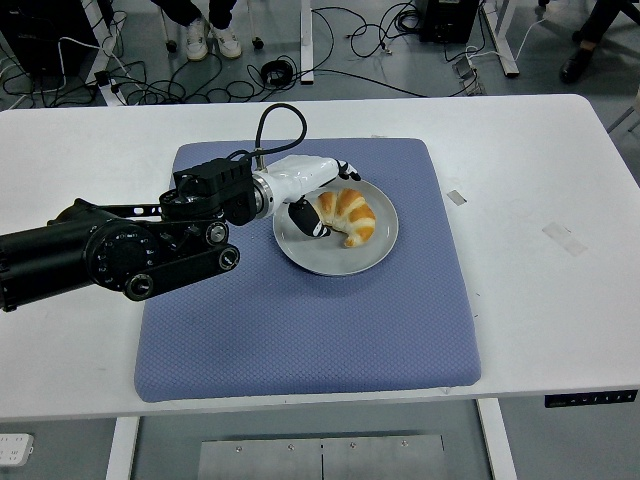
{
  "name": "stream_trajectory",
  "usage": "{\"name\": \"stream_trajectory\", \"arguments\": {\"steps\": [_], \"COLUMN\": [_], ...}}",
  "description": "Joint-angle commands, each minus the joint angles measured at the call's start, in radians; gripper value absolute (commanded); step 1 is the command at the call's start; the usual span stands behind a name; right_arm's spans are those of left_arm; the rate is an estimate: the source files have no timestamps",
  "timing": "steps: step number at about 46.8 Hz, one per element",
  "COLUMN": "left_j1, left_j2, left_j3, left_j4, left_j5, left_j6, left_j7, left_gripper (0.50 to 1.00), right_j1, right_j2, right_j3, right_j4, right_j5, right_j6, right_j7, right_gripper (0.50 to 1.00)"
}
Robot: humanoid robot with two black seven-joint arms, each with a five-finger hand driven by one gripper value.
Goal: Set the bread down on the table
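**Hidden and cut off**

The left arm (110, 250) runs out past the picture's left edge, so its upper part cannot be seen. The left hand (312, 193) covers the near-left end of the croissant (348, 214) and part of the plate's rim (330, 268); whether its fingers actually touch the bread cannot be told. At the top edge, a person's shoes (210, 40) show, the legs cut off.

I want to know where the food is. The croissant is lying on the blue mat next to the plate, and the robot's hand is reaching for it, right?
Not quite. The head view shows the croissant lying on the grey plate, not on the blue mat beside it. The plate sits on the mat. The rest is right: the left hand is reaching in at the croissant's left end.
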Motion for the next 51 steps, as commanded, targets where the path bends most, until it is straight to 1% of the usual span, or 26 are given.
{"name": "stream_trajectory", "arguments": {"steps": [1, 8, 15, 19, 27, 34, 38, 41, 45, 51], "left_j1": [0.000, 0.000, 0.003, 0.008, 0.010, 0.010, 0.013, 0.013, 0.013, 0.010], "left_j2": [-0.008, -0.009, -0.009, -0.009, -0.009, -0.011, -0.011, -0.011, -0.011, -0.009], "left_j3": [0.000, 0.000, 0.000, 0.000, 0.000, 0.000, 0.000, 0.000, 0.000, -0.002], "left_j4": [0.007, 0.011, 0.024, 0.034, 0.040, 0.040, 0.040, 0.040, 0.040, 0.040], "left_j5": [-0.001, -0.001, -0.001, -0.001, -0.001, -0.001, -0.001, -0.001, -0.003, -0.014], "left_j6": [0.000, -0.002, -0.005, -0.013, -0.013, -0.013, -0.013, -0.013, -0.013, -0.013], "left_j7": [0.000, -0.001, -0.001, -0.001, -0.001, -0.001, -0.003, -0.006, -0.010, -0.018], "left_gripper": [0.883, 0.858, 0.786, 0.762, 0.752, 0.719, 0.693, 0.645, 0.605, 0.595], "right_j1": [0.000, 0.000, 0.000, 0.000, 0.000, 0.000, 0.000, 0.000, 0.000, 0.000], "right_j2": [0.000, 0.000, 0.000, 0.000, 0.000, 0.000, 0.000, 0.000, 0.000, 0.000], "right_j3": [0.000, 0.000, 0.000, 0.000, 0.000, 0.000, 0.000, 0.000, 0.000, 0.000], "right_j4": [0.000, 0.000, 0.000, 0.000, 0.000, 0.000, 0.000, 0.000, 0.000, 0.000], "right_j5": [0.000, 0.000, 0.000, 0.000, 0.000, 0.000, 0.000, 0.000, 0.000, 0.000], "right_j6": [0.000, 0.000, 0.000, 0.000, 0.000, 0.000, 0.000, 0.000, 0.000, 0.000], "right_j7": [0.002, 0.000, 0.000, 0.000, 0.000, 0.000, 0.000, 0.000, 0.000, 0.000], "right_gripper": [1.000, 1.000, 1.000, 1.000, 1.000, 1.000, 1.000, 1.000, 1.000, 1.000]}}
